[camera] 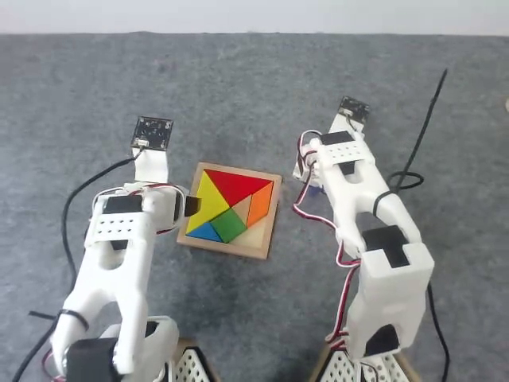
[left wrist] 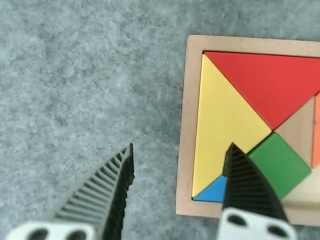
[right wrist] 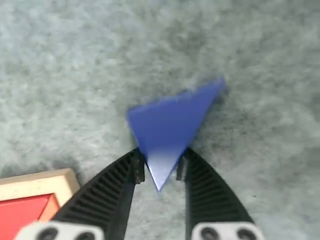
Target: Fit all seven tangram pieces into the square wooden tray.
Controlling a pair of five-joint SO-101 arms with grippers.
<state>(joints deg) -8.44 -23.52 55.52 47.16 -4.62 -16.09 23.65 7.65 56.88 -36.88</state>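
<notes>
tray (camera: 227, 247): five coloured pieces seated, bare gaps remain, I'd say two left | right end effector (right wrist: 160, 167): pinching blue triangle (right wrist: 167, 127) near tray corner | left end effector (left wrist: 181, 148): spread over tray edge

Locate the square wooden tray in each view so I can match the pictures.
High view: square wooden tray near the picture's centre.
Left wrist view: its rim runs between the open jaws.
Right wrist view: one corner beside the jaws gripping the blue triangular wooden piece.
Shared landmark: the red triangular wooden piece.
</notes>
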